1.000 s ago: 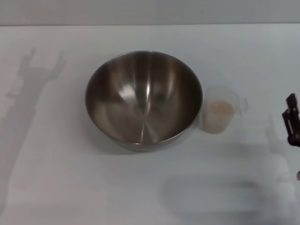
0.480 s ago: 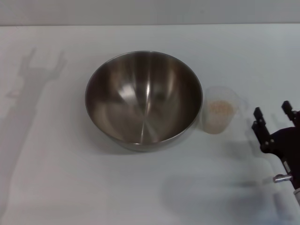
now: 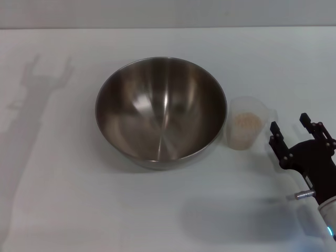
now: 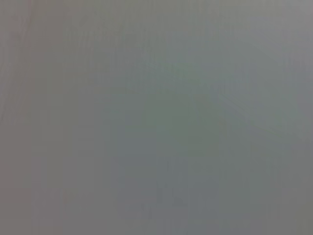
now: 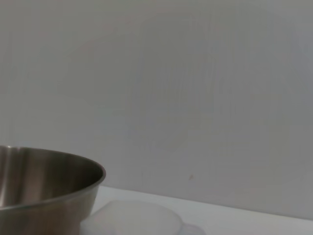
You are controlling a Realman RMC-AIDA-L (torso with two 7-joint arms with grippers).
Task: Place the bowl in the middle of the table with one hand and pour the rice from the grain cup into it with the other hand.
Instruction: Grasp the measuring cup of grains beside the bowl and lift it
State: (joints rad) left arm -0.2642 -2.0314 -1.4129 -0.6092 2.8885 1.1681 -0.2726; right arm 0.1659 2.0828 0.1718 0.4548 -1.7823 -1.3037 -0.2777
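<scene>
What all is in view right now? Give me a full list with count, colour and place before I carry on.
bowl: one, shiny steel, upright near the middle of the table, no grains visible inside.
grain cup: one, clear plastic, upright just to the right of the bowl, close to its rim.
rice: one pale beige mass, inside the grain cup.
table: one, plain white, under everything.
right gripper: one, black, fingers open, low at the right side of the head view, just right of the grain cup and apart from it.
left gripper: not in view; only a shadow lies on the table at the far left.
</scene>
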